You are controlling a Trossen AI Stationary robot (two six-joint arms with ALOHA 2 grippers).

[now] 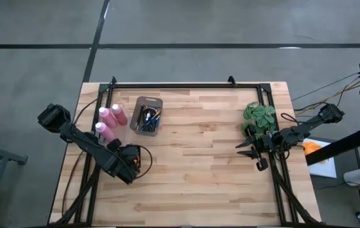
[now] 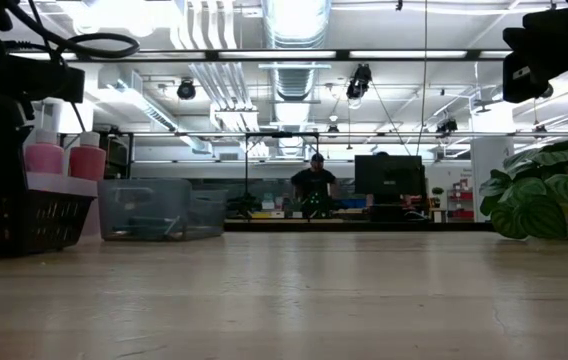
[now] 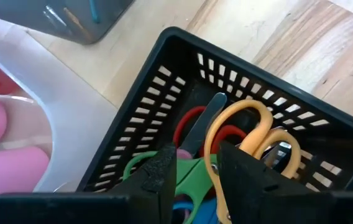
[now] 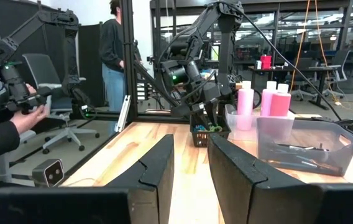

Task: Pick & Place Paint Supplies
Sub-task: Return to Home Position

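1. High view hides most of the black basket (image 3: pixel 158 87) under the left gripper (image 1: pixel 129 163). Only the left wrist view looks into it, onto overlapping scissors (image 3: pixel 248 134), the lowest cut off by the frame.
2. That left gripper hangs over the basket at the table's left, fingers a little apart, gripping nothing.
3. At the table's right edge, beside the plant (image 1: pixel 259 116), the right gripper (image 4: pixel 191 158) has a narrow gap between its fingers and is empty.
4. Paintbrushes (image 1: pixel 148 119) lie flat in the clear bin (image 1: pixel 149 99), left of centre toward the far edge. Their handles run roughly along the bin's long side, far edge to near edge, some slanted. Single brushes are too small to tell apart.
5. Three pink bottles (image 1: pixel 104 113) stand upright, white caps up, in a white tray (image 3: pixel 64 99) just left of the bin. From the low view only two show, their lower halves behind the basket.
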